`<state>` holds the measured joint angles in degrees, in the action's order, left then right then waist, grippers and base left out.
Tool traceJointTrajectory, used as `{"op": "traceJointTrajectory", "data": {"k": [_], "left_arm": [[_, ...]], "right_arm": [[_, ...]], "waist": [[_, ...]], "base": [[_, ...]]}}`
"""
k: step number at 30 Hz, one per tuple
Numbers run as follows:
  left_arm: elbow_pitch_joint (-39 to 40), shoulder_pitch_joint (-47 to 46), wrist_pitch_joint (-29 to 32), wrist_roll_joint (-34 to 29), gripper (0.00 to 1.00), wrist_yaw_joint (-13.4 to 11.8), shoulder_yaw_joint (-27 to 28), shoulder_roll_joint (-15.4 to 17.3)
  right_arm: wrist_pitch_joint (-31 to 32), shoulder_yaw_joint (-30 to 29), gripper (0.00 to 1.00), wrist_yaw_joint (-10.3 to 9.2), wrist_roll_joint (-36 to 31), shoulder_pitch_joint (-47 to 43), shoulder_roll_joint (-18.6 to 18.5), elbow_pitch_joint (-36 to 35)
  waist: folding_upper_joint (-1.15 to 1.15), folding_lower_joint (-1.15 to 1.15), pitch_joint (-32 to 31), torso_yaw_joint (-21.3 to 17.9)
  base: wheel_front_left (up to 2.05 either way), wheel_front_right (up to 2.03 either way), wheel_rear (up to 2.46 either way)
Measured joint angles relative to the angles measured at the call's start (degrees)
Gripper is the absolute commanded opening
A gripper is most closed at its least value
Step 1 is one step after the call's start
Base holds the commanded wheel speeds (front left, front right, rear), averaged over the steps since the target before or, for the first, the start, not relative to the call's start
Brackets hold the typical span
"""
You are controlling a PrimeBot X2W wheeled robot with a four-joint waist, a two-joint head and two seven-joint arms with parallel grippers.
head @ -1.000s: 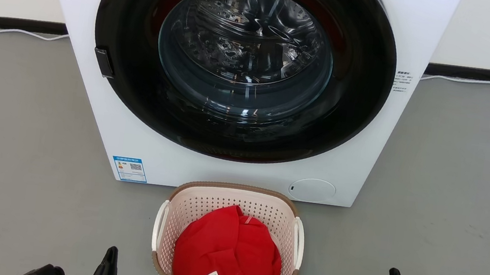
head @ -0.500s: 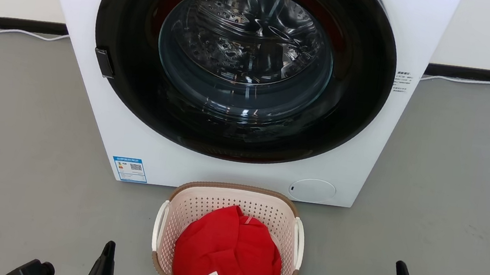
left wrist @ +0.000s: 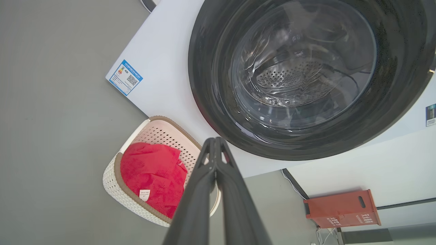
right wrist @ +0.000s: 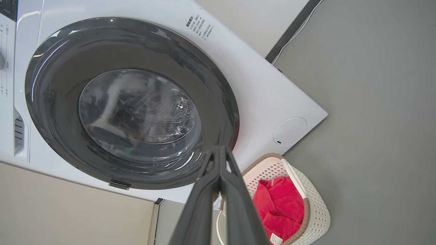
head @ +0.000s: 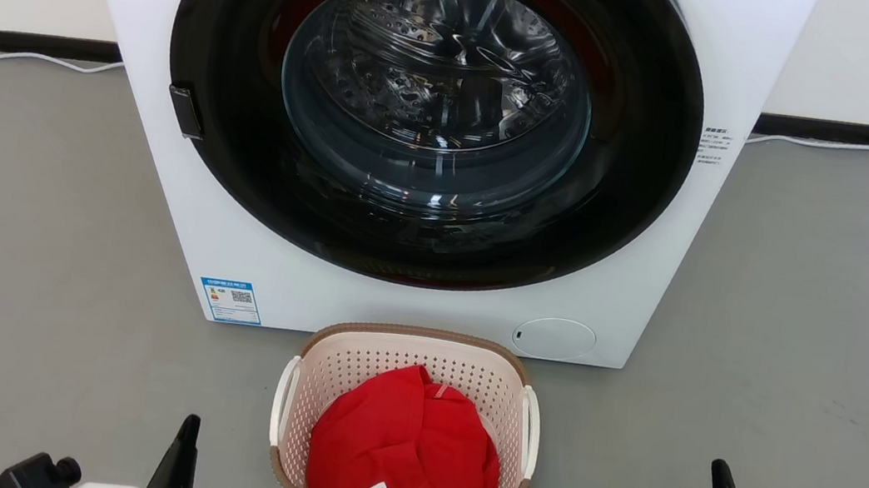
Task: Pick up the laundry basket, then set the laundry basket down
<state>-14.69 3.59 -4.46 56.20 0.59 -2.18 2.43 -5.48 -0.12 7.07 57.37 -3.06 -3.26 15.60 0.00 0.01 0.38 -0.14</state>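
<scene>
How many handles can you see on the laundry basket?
2. The left handle sits on the left side of the laundry basket, the right handle on its right side. Neither is hidden.

One white washing machine [head: 393, 306], one cream perforated plastic basket [head: 386, 359], one red cloth [head: 408, 442] and my two dark grippers, left gripper [head: 190, 420] and right gripper [head: 718, 466], are showing.

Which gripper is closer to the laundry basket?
The left gripper, in the head view; the right gripper stands clearly farther from the laundry basket.
</scene>
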Motion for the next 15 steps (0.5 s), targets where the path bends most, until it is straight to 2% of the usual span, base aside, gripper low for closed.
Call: {"op": "traceJointTrajectory", "data": {"k": [15], "left_arm": [[-0.1, -1.7, 2.5, 8.3, 0.00, 1.4, 1.3, 0.1]], "right_arm": [[2.5, -1.5, 0.00, 0.00, 8.3, 2.2, 0.0, 0.0]], "waist": [[0.00, 0.00, 0.0, 0.0]], "base": [[0.00, 0.00, 0.00]]}}
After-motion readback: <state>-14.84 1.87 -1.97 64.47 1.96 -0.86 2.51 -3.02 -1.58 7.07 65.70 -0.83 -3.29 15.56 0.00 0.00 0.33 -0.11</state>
